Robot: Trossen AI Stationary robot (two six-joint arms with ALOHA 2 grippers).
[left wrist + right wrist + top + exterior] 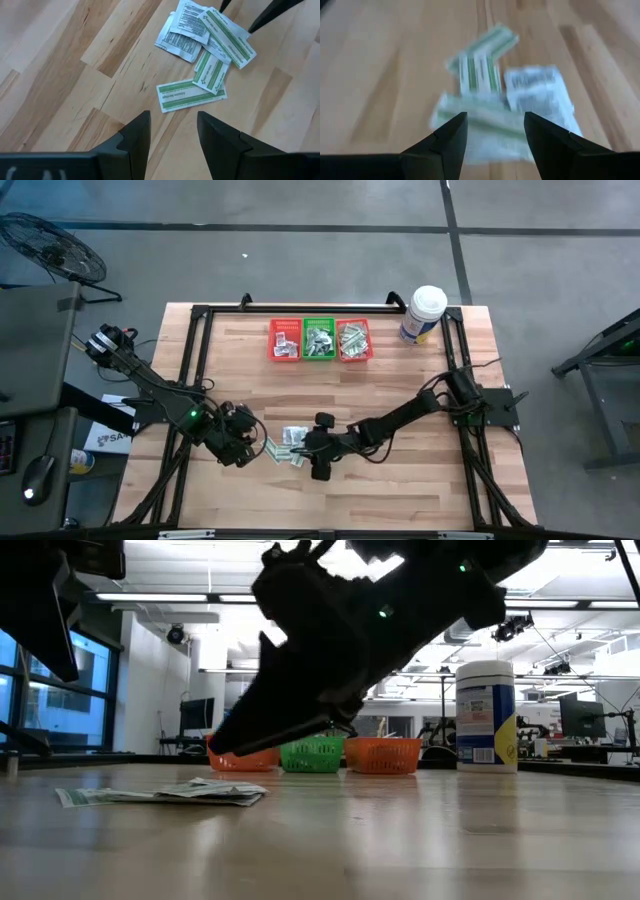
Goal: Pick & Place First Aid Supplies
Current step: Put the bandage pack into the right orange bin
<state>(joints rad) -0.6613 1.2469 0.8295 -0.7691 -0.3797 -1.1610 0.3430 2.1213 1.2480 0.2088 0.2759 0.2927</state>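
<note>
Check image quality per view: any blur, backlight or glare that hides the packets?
High view: evenly lit, packets small but readable. Low view: bright ceiling lights behind turn the arm into a silhouette; packets seen edge-on. Left wrist view: sharp, print legible on the packets, left pincer open. Right wrist view: packets blurred, right pincer open over them.

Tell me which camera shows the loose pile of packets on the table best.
The left wrist view: the packets lie sharp, print readable, overlapping. The high view shows them small between both grippers, the low view edge-on, the right wrist view blurred.
</note>
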